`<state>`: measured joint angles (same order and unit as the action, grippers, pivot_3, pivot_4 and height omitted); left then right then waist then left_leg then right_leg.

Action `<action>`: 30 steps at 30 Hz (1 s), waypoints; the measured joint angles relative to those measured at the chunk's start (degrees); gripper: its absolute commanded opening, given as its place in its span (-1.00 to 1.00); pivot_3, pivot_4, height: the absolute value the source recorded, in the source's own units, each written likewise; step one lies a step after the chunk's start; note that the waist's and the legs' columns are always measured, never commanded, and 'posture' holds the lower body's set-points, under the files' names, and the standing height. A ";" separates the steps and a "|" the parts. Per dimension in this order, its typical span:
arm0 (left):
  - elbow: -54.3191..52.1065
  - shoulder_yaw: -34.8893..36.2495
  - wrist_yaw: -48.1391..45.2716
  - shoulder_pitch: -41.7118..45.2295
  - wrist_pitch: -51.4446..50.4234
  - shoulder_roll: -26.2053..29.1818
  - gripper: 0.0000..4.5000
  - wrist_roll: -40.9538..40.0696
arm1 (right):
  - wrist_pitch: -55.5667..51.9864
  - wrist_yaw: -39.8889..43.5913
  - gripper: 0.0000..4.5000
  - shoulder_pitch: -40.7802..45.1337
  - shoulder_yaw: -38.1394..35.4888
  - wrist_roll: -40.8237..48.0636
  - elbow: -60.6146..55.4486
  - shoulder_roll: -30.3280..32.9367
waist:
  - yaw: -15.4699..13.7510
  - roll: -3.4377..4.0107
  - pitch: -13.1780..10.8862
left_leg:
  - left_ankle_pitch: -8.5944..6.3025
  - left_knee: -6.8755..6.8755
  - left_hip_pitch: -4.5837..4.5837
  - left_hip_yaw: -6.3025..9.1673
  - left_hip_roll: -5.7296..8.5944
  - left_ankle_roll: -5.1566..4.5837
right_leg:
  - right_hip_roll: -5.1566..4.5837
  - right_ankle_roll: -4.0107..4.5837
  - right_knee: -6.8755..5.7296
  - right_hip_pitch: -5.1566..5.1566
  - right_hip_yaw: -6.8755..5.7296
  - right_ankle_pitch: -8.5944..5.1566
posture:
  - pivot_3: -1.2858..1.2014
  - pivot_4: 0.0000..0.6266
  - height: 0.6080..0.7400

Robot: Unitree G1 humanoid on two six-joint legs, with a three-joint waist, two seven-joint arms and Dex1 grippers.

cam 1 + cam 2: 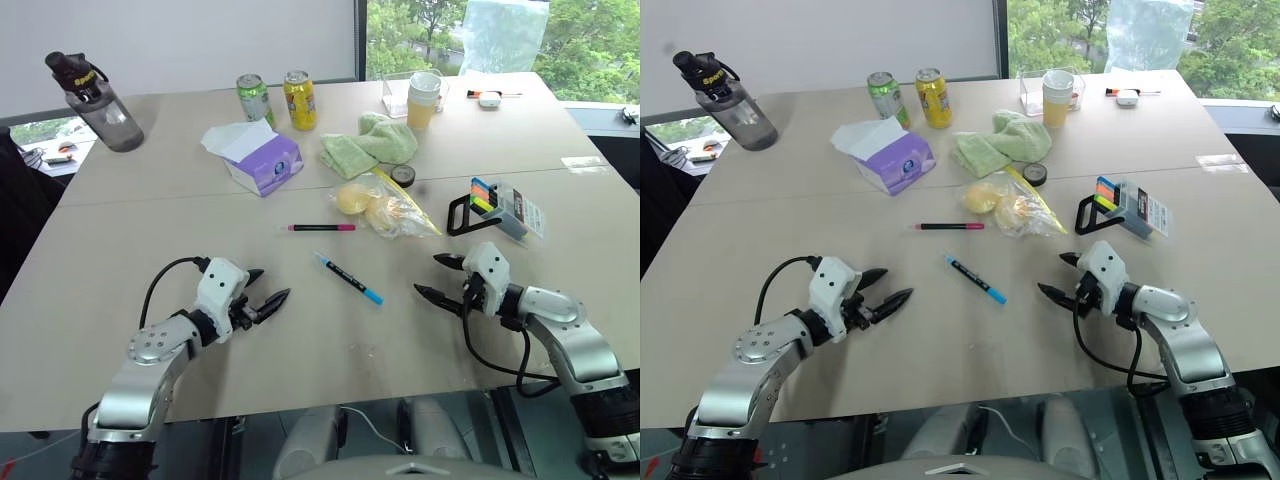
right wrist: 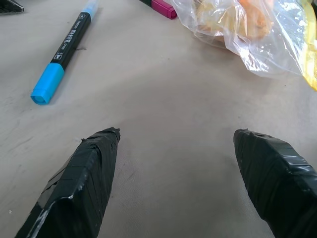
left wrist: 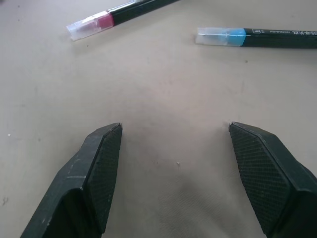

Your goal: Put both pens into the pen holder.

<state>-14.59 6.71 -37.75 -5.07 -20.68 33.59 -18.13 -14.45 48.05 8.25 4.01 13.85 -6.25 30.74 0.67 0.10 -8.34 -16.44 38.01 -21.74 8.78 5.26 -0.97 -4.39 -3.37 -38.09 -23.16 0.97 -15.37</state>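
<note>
Two slim black pens lie on the beige table between my arms. The pink-ended pen [image 1: 322,228] lies crosswise, farther from me. The blue-ended pen [image 1: 349,278] lies slantwise, nearer, its blue cap [image 2: 48,83] close to my right gripper. At the right stands the pen holder [image 1: 505,208], a grey-clear box with a black loop handle and coloured marker tips. My left gripper [image 1: 264,286] hovers open to the left of the pens, fingers [image 3: 101,163] wide apart over bare table. My right gripper [image 1: 438,277] is open too, right of the blue-ended pen and in front of the holder.
A clear bag of yellow fruit [image 1: 385,207] lies just beyond the pens. Behind it are a green cloth [image 1: 365,143], a purple tissue box [image 1: 262,162], two cans [image 1: 277,99], a cup of yellow drink [image 1: 423,99] and a dark bottle [image 1: 98,103] at the far left.
</note>
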 measured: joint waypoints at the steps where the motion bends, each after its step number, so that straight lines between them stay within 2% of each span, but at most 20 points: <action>1: -0.01 0.01 -0.06 0.00 -0.03 0.00 0.56 -0.10 | -0.44 0.23 0.74 0.47 0.00 0.40 -0.19 0.00 | 0.06 0.00 0.00 | 0.00 0.00 0.00 -0.01 0.00 0.00 | 0.00 0.00 0.00 0.00 0.01 0.00 | 0.03 -0.52 1.00; 5: -0.04 0.29 -0.83 -0.02 -0.34 0.13 0.56 -0.49 | -3.24 -0.67 0.74 6.19 0.38 0.97 -2.78 -1.06 | 0.39 0.01 -0.01 | 0.00 0.00 0.00 -0.07 -0.04 0.00 | 0.04 0.01 -0.04 -0.05 0.07 0.00 | 0.03 -0.52 1.00; 6: -0.07 0.45 -1.29 0.31 -0.68 0.16 0.56 -1.35 | -4.81 -2.41 0.74 10.55 0.59 0.98 -4.17 -3.07 | 0.43 0.01 -0.01 | 0.00 0.00 -0.01 -0.11 -0.09 0.01 | 0.08 0.02 -0.07 -0.10 0.10 0.01 | 0.03 -0.52 1.00; 10: -0.89 1.99 -3.73 0.80 -2.25 0.59 0.56 -4.90 | -8.53 -7.56 0.74 18.15 2.56 -0.33 -4.87 -7.66 | 0.09 -0.02 0.01 | 0.00 0.00 -0.10 -0.10 -0.15 0.03 | 0.14 0.04 -0.07 -0.21 0.09 0.02 | 0.03 -0.52 1.00; 14: -3.77 4.81 -9.55 0.47 -4.67 3.53 0.56 -12.10 | -13.31 -10.90 0.74 24.42 5.45 -2.26 2.02 -11.96 | 0.25 -0.08 0.00 | 0.00 0.03 -0.19 -0.21 -0.13 0.02 | 0.12 0.05 -0.06 -0.29 0.18 0.03 | 0.03 -0.52 1.00; 19: -7.92 8.65 -12.54 0.95 -7.24 8.07 0.56 -16.54 | -22.79 -13.90 0.74 31.83 8.82 -6.56 9.48 -11.89 | 0.36 -0.08 0.00 | 0.00 -0.04 -0.19 -0.28 -0.17 0.03 | 0.17 0.06 -0.08 -0.39 0.25 0.03 | 0.03 -0.52 1.00; 22: -10.33 10.55 -12.08 0.14 -8.23 9.17 0.56 -17.54 | -26.68 -15.99 0.42 34.01 10.19 -9.05 13.76 -12.21 | 0.39 -0.08 0.00 | 0.00 -0.11 -0.18 -0.38 -0.17 0.02 | 0.17 0.06 -0.08 -0.42 0.35 0.03 | 0.03 -0.52 1.00; 25: -12.28 11.25 -11.27 -2.35 -8.52 9.52 0.56 -17.33 | -27.40 -16.74 -0.27 34.52 10.97 -9.98 14.34 -14.21 | 1.05 -0.08 0.00 | 0.00 -0.28 -0.17 -0.47 -0.22 0.03 | 0.19 0.06 -0.08 -0.53 0.47 0.03 | 0.03 -0.52 1.00; 28: -13.13 11.29 -10.53 -4.53 -8.86 9.41 0.56 -17.13 | -27.37 -16.72 -0.84 35.52 10.96 -10.02 14.34 -14.86 | 1.64 -0.07 0.00 | 0.00 -0.29 -0.16 -0.50 -0.24 0.03 | 0.22 0.07 -0.08 -0.54 0.50 0.04 | 0.03 -0.52 1.00; 29: -13.30 11.29 -10.44 -4.65 -8.90 9.30 0.56 -17.15 | -27.37 -16.70 -0.95 35.69 10.95 -10.02 14.34 -14.93 | 1.66 -0.08 0.00 | 0.00 -0.29 -0.16 -0.50 -0.24 0.03 | 0.22 0.07 -0.08 -0.54 0.50 0.04 | 0.03 -0.52 1.00; 30: -13.71 11.31 -9.85 -4.80 -8.91 9.16 0.56 -17.17 | -27.41 -16.58 -0.95 35.89 10.84 -9.90 14.34 -15.19 | 1.66 -0.08 0.00 | 0.00 -0.29 -0.15 -0.49 -0.25 0.03 | 0.23 0.07 -0.08 -0.54 0.49 0.04 | 0.03 -0.52 1.00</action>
<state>-28.30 18.03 -47.60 -9.87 -29.59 42.75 -35.31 -41.86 31.47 44.14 14.85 3.94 8.09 15.55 2.32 0.02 -8.34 -16.44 37.72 -21.89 8.28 5.01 -0.94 -4.16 -3.29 -38.17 -23.70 1.46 -15.33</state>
